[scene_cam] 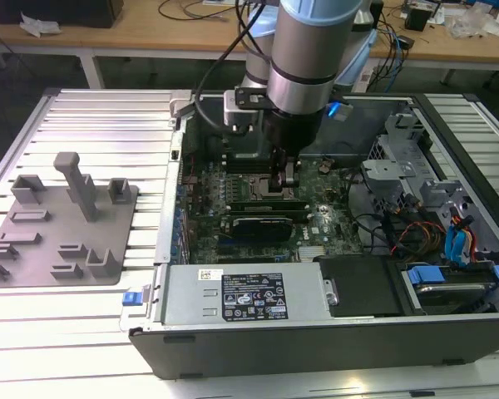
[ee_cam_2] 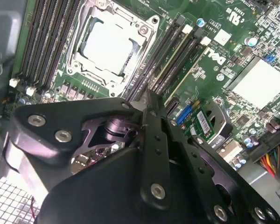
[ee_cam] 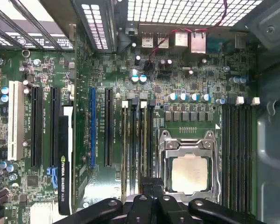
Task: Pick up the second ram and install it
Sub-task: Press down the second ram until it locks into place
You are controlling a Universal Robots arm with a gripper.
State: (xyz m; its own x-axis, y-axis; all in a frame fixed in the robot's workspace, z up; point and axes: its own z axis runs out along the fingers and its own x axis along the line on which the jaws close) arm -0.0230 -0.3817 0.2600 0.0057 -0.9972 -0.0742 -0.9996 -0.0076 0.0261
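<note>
My gripper (scene_cam: 284, 184) reaches down into the open computer case (scene_cam: 316, 332), above the memory slots beside the square silver processor (ee_cam: 189, 173). The second ram (ee_cam: 143, 140) is a thin green stick standing on edge in a slot next to the processor, and it appears in both wrist views (ee_cam_2: 170, 60). The black fingertips (ee_cam: 151, 183) are drawn together at the near end of that stick, above its top edge. A second similar stick (ee_cam: 125, 144) sits two slots further from the processor.
A black graphics card (ee_cam: 63, 158) lies in the expansion slots beyond the memory. The power supply (scene_cam: 249, 295), drive cage and cable bundles (scene_cam: 432, 224) crowd the case's front and the exterior view's right. A grey fixture plate (scene_cam: 58, 224) with blocks lies on the ribbed table at that view's left.
</note>
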